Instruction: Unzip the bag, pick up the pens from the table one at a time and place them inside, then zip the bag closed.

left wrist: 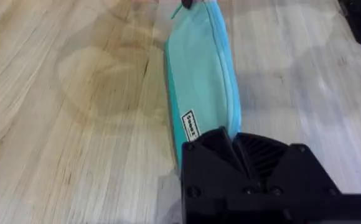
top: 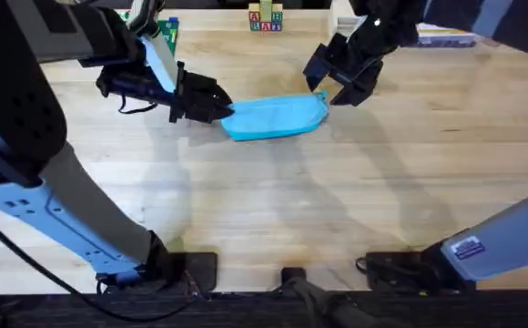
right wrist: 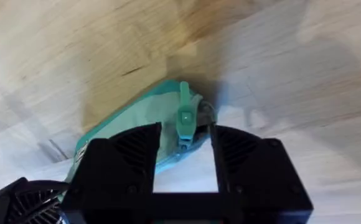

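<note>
left claw [top: 220, 111] clamped on bag [top: 276, 117] end | right claw [top: 330, 88] wide, straddling pull tab [right wrist: 184, 112]

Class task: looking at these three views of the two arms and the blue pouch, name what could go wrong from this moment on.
1. The right pincer stands open around the small pull tab; closing off-centre could miss it or catch fabric.
2. The left pincer sits at just the end of the bag; a hard zipper pull might drag the pouch across the table.

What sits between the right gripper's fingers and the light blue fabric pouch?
In the right wrist view, the pouch's small green zipper pull tab lies between the open right gripper's black fingers.
</note>
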`<state>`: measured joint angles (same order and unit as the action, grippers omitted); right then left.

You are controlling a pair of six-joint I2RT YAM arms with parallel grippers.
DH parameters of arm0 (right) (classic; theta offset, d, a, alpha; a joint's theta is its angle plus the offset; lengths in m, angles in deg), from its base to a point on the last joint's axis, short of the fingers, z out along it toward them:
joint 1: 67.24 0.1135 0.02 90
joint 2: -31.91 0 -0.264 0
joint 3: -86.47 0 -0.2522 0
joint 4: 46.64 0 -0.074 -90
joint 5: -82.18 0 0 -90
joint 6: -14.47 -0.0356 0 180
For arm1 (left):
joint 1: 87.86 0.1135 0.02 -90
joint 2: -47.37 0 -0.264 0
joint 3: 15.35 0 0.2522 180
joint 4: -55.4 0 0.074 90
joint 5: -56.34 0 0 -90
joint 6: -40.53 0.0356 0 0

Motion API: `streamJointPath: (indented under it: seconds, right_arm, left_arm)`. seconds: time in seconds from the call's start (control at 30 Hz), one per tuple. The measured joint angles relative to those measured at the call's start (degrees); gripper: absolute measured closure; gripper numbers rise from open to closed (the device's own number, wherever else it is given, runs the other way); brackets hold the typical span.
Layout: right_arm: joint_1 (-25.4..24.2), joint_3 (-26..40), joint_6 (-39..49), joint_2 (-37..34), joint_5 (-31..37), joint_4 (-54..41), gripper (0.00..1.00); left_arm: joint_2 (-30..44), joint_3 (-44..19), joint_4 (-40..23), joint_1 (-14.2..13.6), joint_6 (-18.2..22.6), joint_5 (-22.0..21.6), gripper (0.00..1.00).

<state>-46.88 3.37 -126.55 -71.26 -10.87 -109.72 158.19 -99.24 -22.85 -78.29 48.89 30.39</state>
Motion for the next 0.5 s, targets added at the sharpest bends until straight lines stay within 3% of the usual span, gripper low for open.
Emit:
streamJointPath:
  seconds: [0.13, 0.33, 0.5]
  right_arm:
    - [0.0, 0.0, 0.0, -0.1, 0.0, 0.0, 0.635]
    - [0.0, 0.0, 0.0, -0.1, 0.0, 0.0, 0.681]
    - [0.0, 0.0, 0.0, -0.1, -0.1, 0.1, 0.842]
  left_arm:
    - [0.0, 0.0, 0.0, 0.0, 0.0, 0.0, 0.958]
    - [0.0, 0.0, 0.0, 0.0, 0.0, 0.0, 0.958]
    - [0.0, 0.0, 0.0, 0.0, 0.0, 0.0, 0.958]
